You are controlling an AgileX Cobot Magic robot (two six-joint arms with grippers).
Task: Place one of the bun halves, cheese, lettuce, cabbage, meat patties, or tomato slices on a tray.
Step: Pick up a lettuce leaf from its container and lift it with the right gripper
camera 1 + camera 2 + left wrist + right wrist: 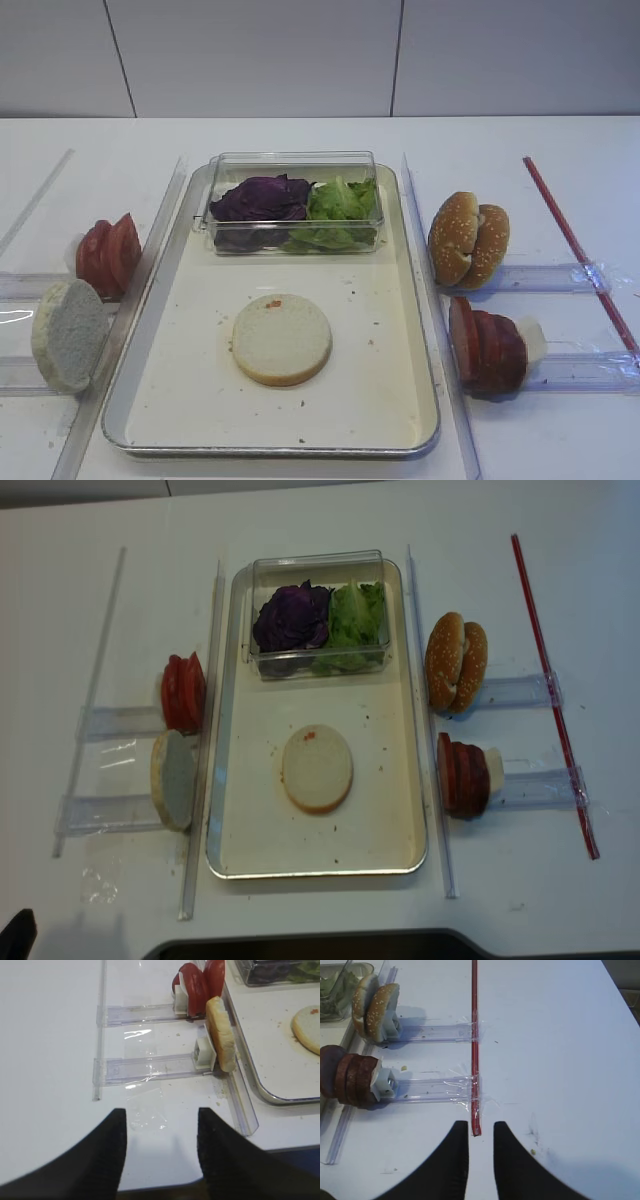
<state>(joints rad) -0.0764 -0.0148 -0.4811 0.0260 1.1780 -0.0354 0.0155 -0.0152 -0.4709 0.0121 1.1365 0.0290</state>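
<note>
A pale bun half [282,338] lies flat, cut face up, on the cream tray [385,330]. Cabbage [262,198] and lettuce [340,205] fill a clear box at the tray's far end. Left of the tray stand tomato slices [108,255] and another pale bun half [68,333] on edge. To the right are sesame bun halves [468,240] and meat patties [487,343]. Cheese is out of view. My left gripper [162,1115] hangs open and empty over bare table near the front edge. My right gripper [481,1125] is narrowly open and empty, right of the patties [350,1080].
Clear plastic rails [555,278] hold the stacks on both sides, with long clear guide strips [430,300] beside the tray. A red strip [474,1045] is taped to the table and ends just beneath my right fingertips. The table's front edge [165,1185] is close under the left gripper.
</note>
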